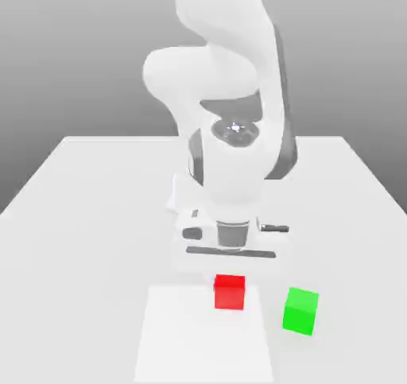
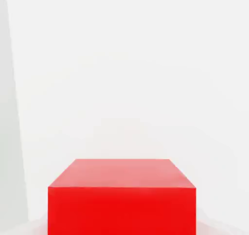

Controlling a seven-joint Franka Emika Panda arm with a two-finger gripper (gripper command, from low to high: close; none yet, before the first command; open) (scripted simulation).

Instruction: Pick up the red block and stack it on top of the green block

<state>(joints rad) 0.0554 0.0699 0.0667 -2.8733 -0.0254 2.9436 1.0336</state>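
The red block (image 1: 229, 292) is a small bright-red cube near the front of the white table (image 1: 87, 215). It lies directly under the arm's hand. My gripper (image 1: 230, 254) hangs just above it, pointing straight down. In the hand view the red block (image 2: 121, 200) looms large and very close, top and one side face showing. The green block (image 1: 300, 311), a cube of about the same size, rests on the table a short way toward the exterior view's right of the red one, apart from it.
The white arm (image 1: 226, 96) rises behind the blocks from the middle of the table. A paler rectangular patch (image 1: 199, 343) marks the tabletop in front of and under the red block. Bare tabletop stretches on both sides.
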